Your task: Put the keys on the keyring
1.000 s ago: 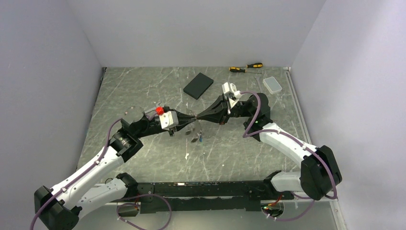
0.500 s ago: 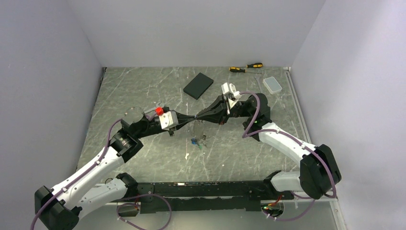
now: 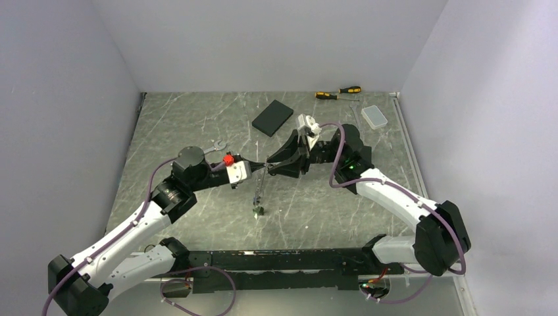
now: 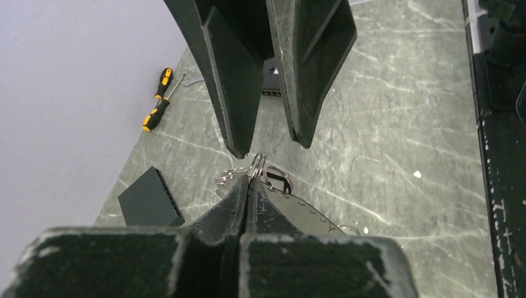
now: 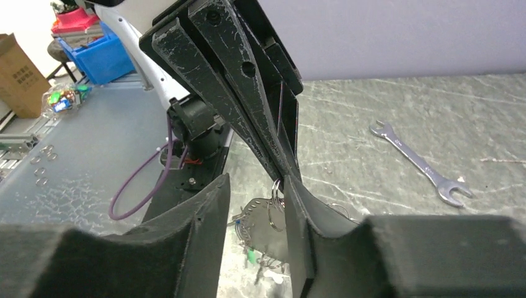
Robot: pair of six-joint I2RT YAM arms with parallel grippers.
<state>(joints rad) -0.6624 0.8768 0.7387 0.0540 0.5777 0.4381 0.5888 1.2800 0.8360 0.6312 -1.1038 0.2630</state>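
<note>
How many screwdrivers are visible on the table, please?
2. The farther screwdriver and the nearer screwdriver lie side by side at the far edge of the table, left of the clear container. The arms cover part of the table, so another may be hidden.

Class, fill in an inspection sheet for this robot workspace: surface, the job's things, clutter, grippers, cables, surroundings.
Surface: grey marbled table, scuffed.
Job's things: keyring pinched at fingertip level, off the table; keys dangle beneath it.
Clutter: wrench, black block, two screwdrivers, clear plastic box, all lying away from the keys.
Grippers: left gripper shut on the keyring; right gripper open, close in front of it.
Cables: purple cables run along both arms.
Surroundings: plain pale walls on three sides.
</note>
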